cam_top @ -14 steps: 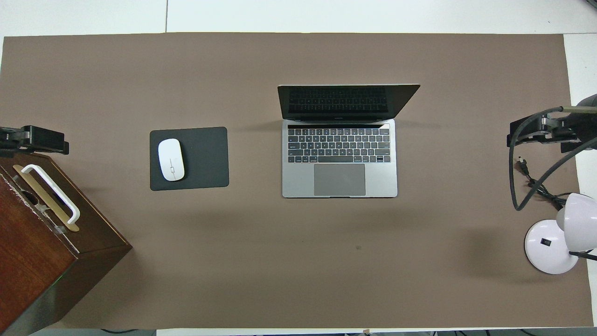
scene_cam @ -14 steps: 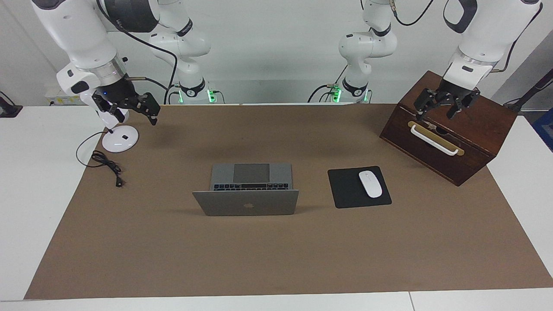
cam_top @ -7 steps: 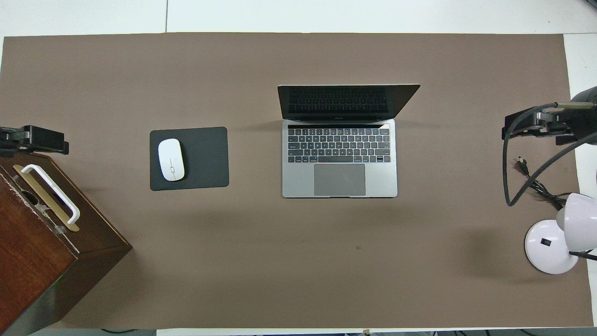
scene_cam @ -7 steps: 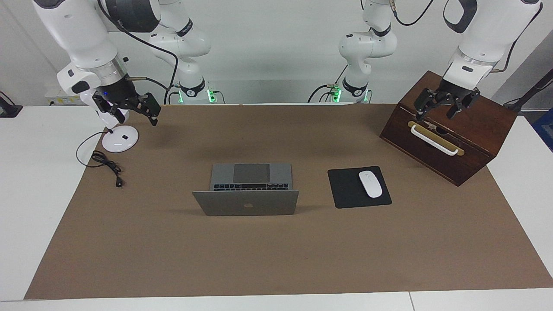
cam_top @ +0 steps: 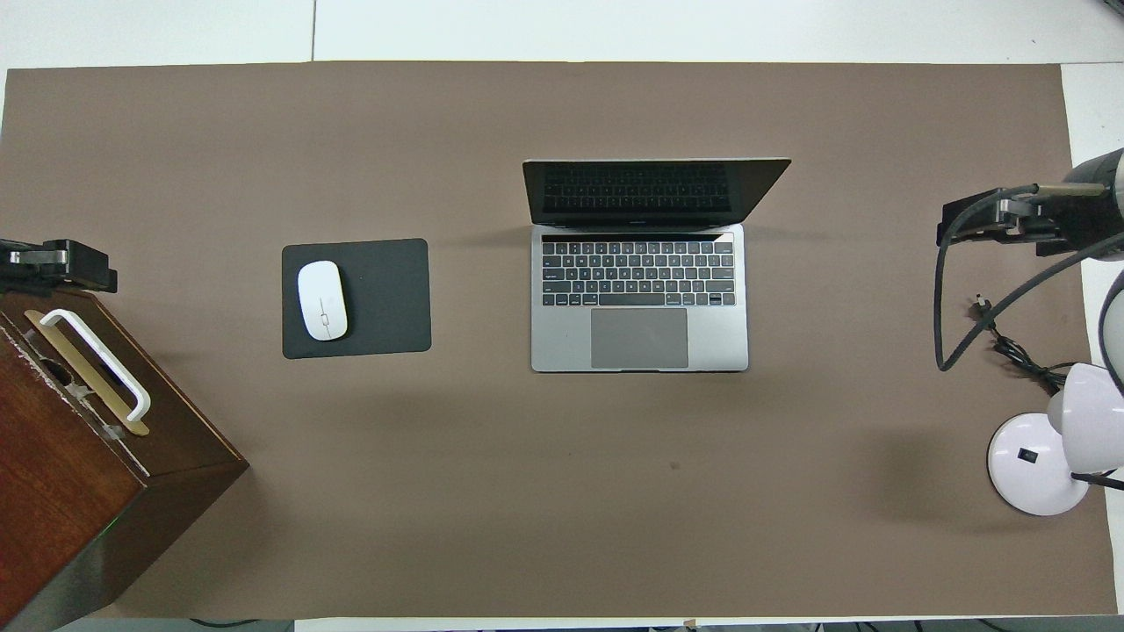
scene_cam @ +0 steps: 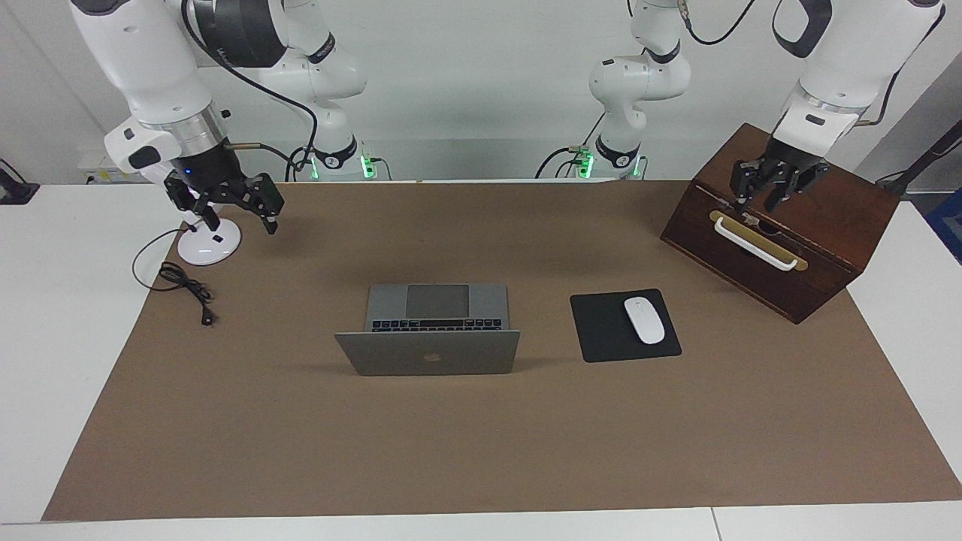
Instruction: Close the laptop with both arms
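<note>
The silver-grey laptop [scene_cam: 428, 353] stands open in the middle of the brown mat, its lid with the apple logo raised. Its keys and trackpad show in the overhead view [cam_top: 639, 298]. My right gripper [scene_cam: 237, 214] is open and empty, in the air beside the lamp base at the right arm's end, well apart from the laptop; it also shows in the overhead view [cam_top: 975, 224]. My left gripper [scene_cam: 759, 199] is partly open and empty over the wooden box's top front edge at the left arm's end, and shows in the overhead view [cam_top: 61, 263].
A dark wooden box [scene_cam: 827, 225] with a white handle [scene_cam: 754, 242] stands at the left arm's end. A black mouse pad [scene_cam: 601, 330] with a white mouse [scene_cam: 644, 320] lies beside the laptop. A white desk lamp [scene_cam: 209, 244] and its black cable [scene_cam: 184, 282] are at the right arm's end.
The right gripper has turned and shifted a little over the mat beside the lamp. The left gripper has partly closed over the box. The laptop has not moved.
</note>
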Robot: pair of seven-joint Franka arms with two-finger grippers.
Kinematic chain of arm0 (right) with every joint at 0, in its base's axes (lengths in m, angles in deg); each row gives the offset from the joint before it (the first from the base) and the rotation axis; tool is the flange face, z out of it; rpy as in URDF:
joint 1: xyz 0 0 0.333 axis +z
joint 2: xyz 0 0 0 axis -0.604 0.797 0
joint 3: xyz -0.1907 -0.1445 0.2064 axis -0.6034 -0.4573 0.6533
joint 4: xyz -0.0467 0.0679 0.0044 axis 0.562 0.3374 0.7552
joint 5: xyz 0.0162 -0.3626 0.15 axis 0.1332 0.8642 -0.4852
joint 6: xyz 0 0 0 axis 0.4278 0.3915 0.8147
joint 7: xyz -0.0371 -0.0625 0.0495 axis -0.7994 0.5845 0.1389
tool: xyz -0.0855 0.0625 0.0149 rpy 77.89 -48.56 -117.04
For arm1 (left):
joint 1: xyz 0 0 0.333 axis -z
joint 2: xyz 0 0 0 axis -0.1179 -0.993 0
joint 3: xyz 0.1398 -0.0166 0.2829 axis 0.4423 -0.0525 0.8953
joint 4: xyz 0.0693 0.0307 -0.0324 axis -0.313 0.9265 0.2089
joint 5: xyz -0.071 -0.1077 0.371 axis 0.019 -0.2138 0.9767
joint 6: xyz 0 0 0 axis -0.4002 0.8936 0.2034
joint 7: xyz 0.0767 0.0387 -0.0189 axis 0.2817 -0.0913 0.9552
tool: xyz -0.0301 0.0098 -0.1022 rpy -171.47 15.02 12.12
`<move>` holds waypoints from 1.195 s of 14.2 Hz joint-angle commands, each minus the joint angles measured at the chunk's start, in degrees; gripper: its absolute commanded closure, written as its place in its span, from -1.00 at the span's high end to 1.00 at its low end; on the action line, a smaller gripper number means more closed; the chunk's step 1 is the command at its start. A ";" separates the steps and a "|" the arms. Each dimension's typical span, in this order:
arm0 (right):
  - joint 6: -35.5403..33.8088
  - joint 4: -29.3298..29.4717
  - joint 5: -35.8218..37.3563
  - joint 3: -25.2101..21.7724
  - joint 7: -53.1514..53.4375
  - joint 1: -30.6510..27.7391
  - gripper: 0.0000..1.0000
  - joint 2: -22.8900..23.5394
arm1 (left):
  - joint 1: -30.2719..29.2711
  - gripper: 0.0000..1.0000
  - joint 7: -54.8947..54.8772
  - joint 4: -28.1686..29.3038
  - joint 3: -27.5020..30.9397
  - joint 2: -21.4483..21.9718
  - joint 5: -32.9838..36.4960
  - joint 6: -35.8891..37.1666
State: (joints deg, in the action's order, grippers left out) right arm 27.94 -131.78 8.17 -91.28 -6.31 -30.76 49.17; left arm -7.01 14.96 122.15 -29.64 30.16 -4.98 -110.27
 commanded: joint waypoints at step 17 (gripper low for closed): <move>10.39 2.42 -4.46 0.75 -18.08 1.77 -0.42 3.98 | 3.91 -1.00 -7.38 14.11 -0.09 5.51 -10.03 -20.85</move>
State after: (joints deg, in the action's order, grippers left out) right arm 38.42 -134.00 5.55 -90.66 -22.83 -28.56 49.68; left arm -5.97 8.56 128.87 -30.10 31.18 -12.98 -125.19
